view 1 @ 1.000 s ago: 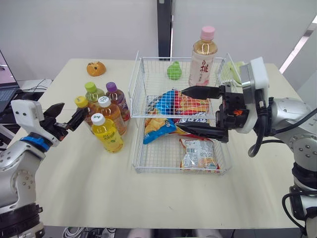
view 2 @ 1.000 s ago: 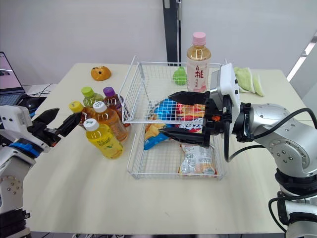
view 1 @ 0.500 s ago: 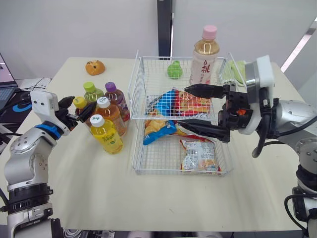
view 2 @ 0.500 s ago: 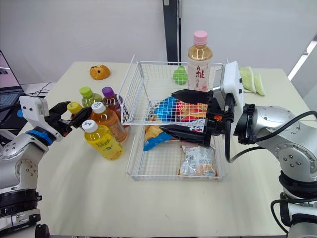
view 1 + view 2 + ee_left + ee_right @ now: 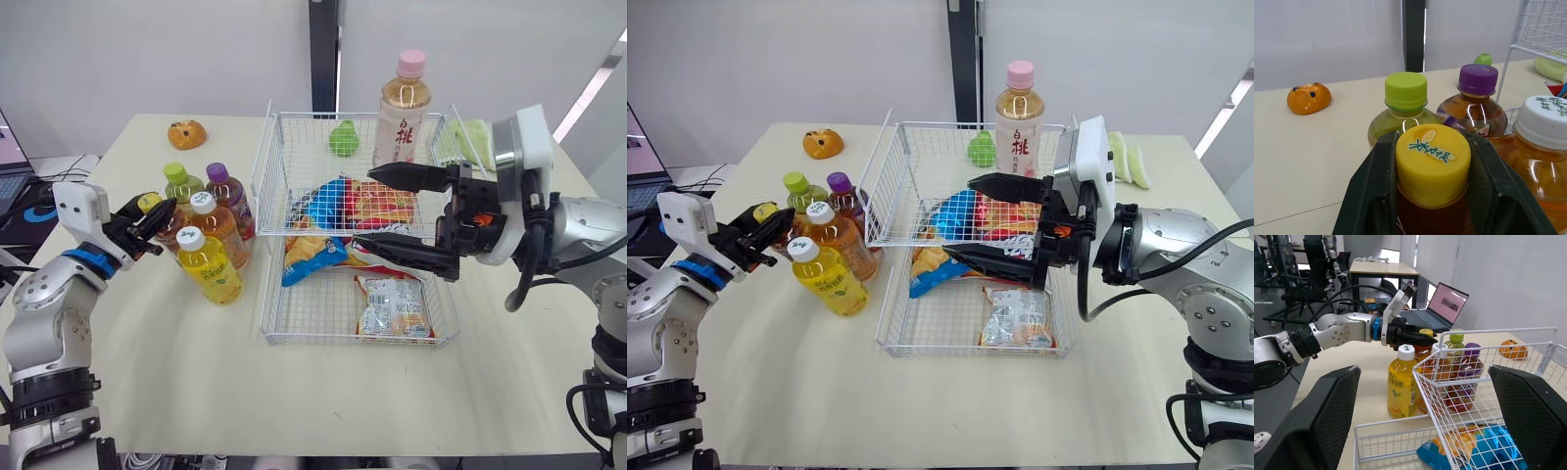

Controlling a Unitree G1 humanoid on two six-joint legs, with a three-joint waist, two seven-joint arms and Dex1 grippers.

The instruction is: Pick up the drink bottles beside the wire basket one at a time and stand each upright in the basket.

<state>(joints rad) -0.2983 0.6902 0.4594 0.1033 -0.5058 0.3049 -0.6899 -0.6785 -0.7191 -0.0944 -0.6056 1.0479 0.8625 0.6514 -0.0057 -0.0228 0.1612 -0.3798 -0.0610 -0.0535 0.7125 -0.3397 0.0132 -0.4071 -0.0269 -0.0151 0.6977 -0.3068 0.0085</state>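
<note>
Left tool (image 5: 155, 211) is closed around the cap of the yellow-capped bottle (image 5: 1433, 156), left of the wire basket (image 5: 266, 157)

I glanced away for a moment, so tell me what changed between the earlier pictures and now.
The left gripper reached in toward the bottles beside the wire basket and closed on the cap of the yellow-capped bottle, which has not been lifted. The right gripper stayed open over the basket. The other bottles, the snack bags and the pink-capped bottle stayed put.
</note>
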